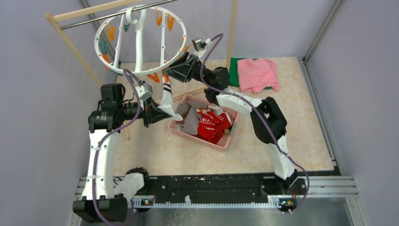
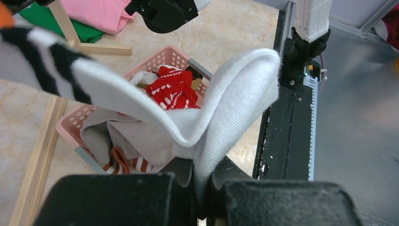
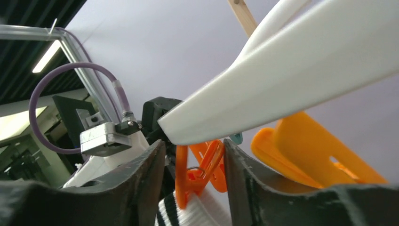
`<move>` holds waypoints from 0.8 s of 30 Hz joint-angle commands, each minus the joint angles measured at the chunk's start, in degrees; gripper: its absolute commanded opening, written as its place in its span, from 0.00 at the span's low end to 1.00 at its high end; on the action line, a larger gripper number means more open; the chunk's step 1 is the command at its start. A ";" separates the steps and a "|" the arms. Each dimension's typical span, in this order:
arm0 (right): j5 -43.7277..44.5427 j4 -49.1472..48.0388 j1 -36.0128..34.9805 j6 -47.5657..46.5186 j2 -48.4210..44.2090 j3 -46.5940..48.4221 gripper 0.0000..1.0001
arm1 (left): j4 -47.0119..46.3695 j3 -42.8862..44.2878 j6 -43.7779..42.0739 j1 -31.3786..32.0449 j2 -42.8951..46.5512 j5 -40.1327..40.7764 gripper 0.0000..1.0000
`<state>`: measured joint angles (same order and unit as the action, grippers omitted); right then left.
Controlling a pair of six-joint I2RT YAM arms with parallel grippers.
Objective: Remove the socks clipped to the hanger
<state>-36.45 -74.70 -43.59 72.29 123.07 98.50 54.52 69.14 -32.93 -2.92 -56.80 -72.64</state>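
The white oval hanger [image 1: 140,40] hangs from the rack bar, with orange and teal clips around it. One white sock with black stripes [image 1: 165,93] hangs from an orange clip [image 3: 200,169] at its near rim. My right gripper [image 1: 169,73] is open, with its fingers on either side of that clip [image 3: 193,153]; the hanger ring [image 3: 291,80] passes just above. My left gripper [image 1: 158,113] is shut on the sock's lower end [image 2: 235,94] and holds it folded above the basket. Several socks, red-patterned [image 1: 210,123] and grey, lie in the pink basket [image 1: 197,138].
A wooden-framed rack with a metal bar [image 1: 84,20] stands at the back left, with one leg [image 2: 37,155] on the table beside the basket [image 2: 70,123]. Folded pink [image 1: 257,74] and green [image 1: 234,70] cloths lie at the back right. A black rail [image 1: 211,188] runs along the near edge.
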 commanded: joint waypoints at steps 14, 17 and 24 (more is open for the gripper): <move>0.06 -2.13 -1.58 0.93 0.08 3.57 0.00 | -1.87 1.05 -0.03 0.02 0.45 -0.33 0.00; 0.13 2.69 -1.57 -3.54 -2.34 1.40 0.00 | -1.50 -0.21 -1.76 0.02 0.44 1.52 0.00; 2.48 15.81 -1.76 -15.27 -8.69 -4.25 0.00 | 1.24 -3.32 -10.58 0.02 0.27 8.38 0.00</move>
<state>-34.83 -65.52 -44.58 65.01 121.05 96.16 54.92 67.53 -36.53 -2.92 -56.77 -67.66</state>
